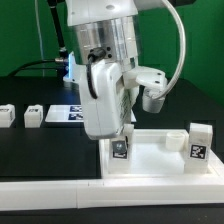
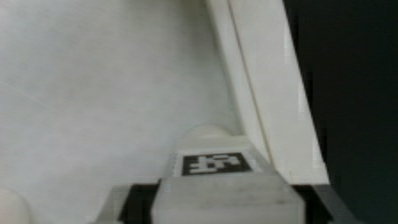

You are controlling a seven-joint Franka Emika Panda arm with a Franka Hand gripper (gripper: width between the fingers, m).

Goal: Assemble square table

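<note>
- The square tabletop [image 1: 160, 158] is the biggest thing. It lies flat right under the gripper [image 2: 217, 200], and its raised rim [image 2: 254, 80] runs close beside the gripper.
- The long white bar fence [image 1: 50, 195] lies low at the front, below the gripper and toward the exterior view's left of it. It is not part of the table.
- The gripper hangs low over the tabletop, near one corner. Its jaws are close together, with a table leg [image 1: 120, 150] between them. The fingers are mostly hidden in both views, so I think it is holding the leg, but I am not fully sure how tight.
- The marker board [image 1: 68, 112] lies behind the gripper, toward the exterior view's left, well apart from it.
- The held leg points down from the gripper, and its tag faces the wrist camera. Its tip is on the tabletop or just above it. I cannot tell which.
- Another leg [image 1: 200, 142] stands upright on the tabletop, on the exterior view's right of the gripper.
- Two more legs [image 1: 33, 116] wait on the dark table, far off toward the exterior view's left.
- The step in hand looks like fitting this leg into its corner. Next, the gripper likely needs to open and let go of the leg, leaving it upright.
</note>
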